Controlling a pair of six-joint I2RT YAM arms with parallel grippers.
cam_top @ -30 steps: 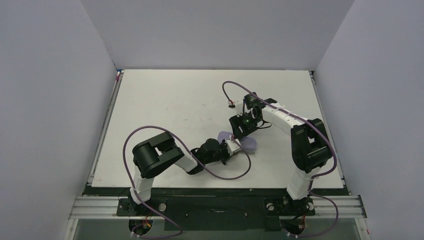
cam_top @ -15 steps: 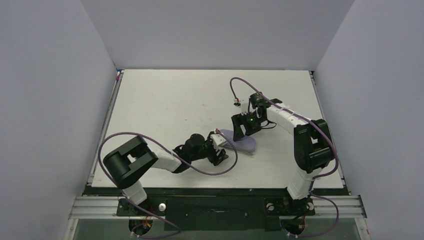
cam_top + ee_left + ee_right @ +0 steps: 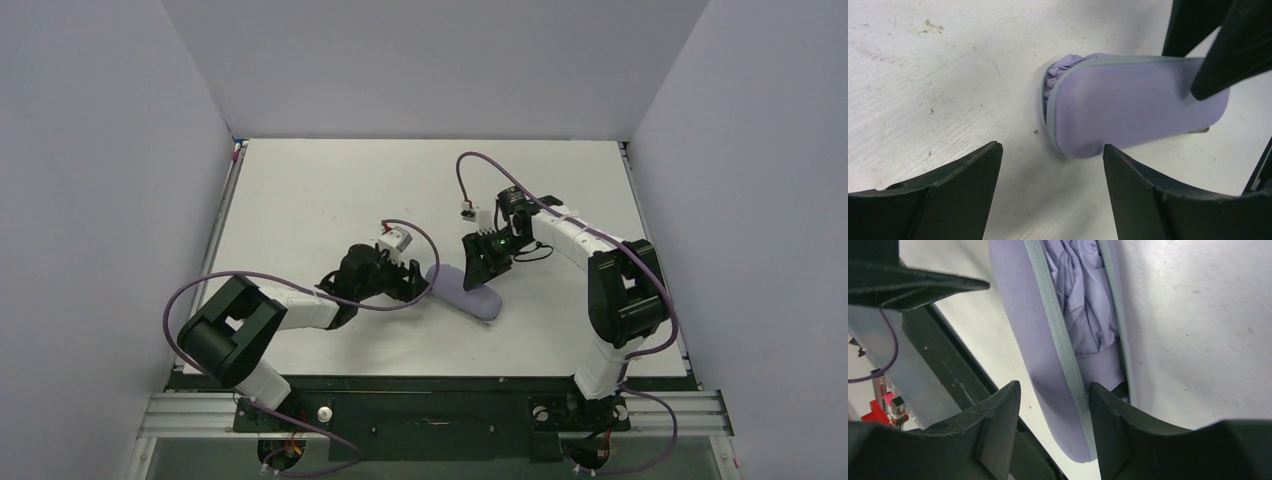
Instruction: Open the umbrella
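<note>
Top: on the worktop point(image 3: 320, 190), the left tool point(image 3: 412, 283) sits just left of the lilac pouch point(image 3: 478, 303); the right tool point(image 3: 475, 275) is over its middle.

Left wrist: the tool is wide and empty. The crumpled umbrella point(image 3: 1052, 80) shows in the pouch mouth.

Right wrist: the tool is open around one pouch wall, with the umbrella inside.

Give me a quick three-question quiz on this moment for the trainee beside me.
1. True or false: the left claw is gripping the pouch.
2. Where is the umbrella? A) spread fully open B) folded inside the pouch C) lifted in the left claw
3. Which claw has a flap of the pouch between its fingers?
Key: 1 false, it is open and stops short of the pouch. 2 B. 3 the right claw.
</note>
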